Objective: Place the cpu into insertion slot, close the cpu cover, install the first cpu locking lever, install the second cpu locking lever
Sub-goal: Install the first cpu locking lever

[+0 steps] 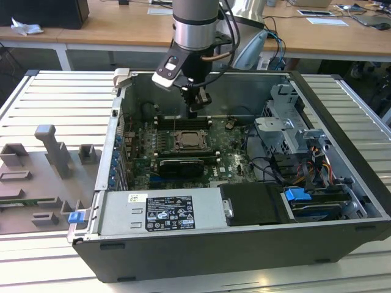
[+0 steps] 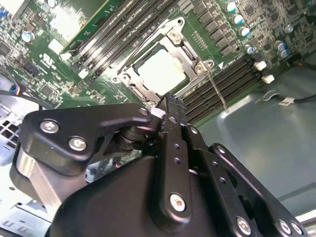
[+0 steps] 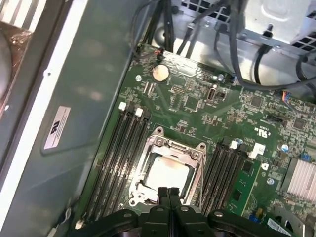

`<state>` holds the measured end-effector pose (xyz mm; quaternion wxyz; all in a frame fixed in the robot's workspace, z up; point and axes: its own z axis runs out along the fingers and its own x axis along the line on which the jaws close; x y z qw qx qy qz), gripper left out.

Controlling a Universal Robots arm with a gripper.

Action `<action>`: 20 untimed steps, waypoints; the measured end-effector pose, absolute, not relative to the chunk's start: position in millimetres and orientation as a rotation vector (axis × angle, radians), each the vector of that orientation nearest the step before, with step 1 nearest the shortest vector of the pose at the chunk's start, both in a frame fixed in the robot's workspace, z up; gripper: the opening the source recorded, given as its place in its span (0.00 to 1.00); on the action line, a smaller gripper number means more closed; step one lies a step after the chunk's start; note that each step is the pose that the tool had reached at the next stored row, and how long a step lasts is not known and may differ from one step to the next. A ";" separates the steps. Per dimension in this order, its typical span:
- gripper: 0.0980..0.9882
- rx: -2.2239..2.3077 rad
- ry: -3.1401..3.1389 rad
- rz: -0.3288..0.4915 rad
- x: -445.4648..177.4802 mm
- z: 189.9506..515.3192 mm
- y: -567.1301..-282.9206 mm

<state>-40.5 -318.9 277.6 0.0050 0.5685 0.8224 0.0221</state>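
Note:
The cpu [image 2: 160,71] lies in the insertion slot [image 1: 187,142] on the green motherboard, its pale face showing through the window of the cpu cover [image 2: 196,65]. In the first wrist view the cpu cover [image 3: 174,146] lies flat around the cpu [image 3: 167,173]. A thin metal locking lever [image 2: 217,95] sticks out from the socket's corner toward the case wall. My gripper [image 1: 193,112] hangs above the board just behind the socket. Its black fingers are pressed together in both wrist views, gripper [image 3: 168,193] shut with nothing seen between them.
Long black memory slots [image 3: 117,148] flank the socket on both sides. The open case's wall [image 1: 244,85] stands close behind the gripper. A drive cage and cables [image 1: 287,131] fill the exterior view's right, and a power supply [image 1: 162,212] sits at the front. Grey fixtures [image 1: 52,152] are outside the case.

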 end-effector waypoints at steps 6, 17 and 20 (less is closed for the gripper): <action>0.01 1.687 2.642 0.068 -40.6 277.2 -318.9; 0.01 1.443 2.787 0.069 -40.6 276.9 -318.9; 0.01 1.404 2.808 0.069 -40.6 276.9 -318.9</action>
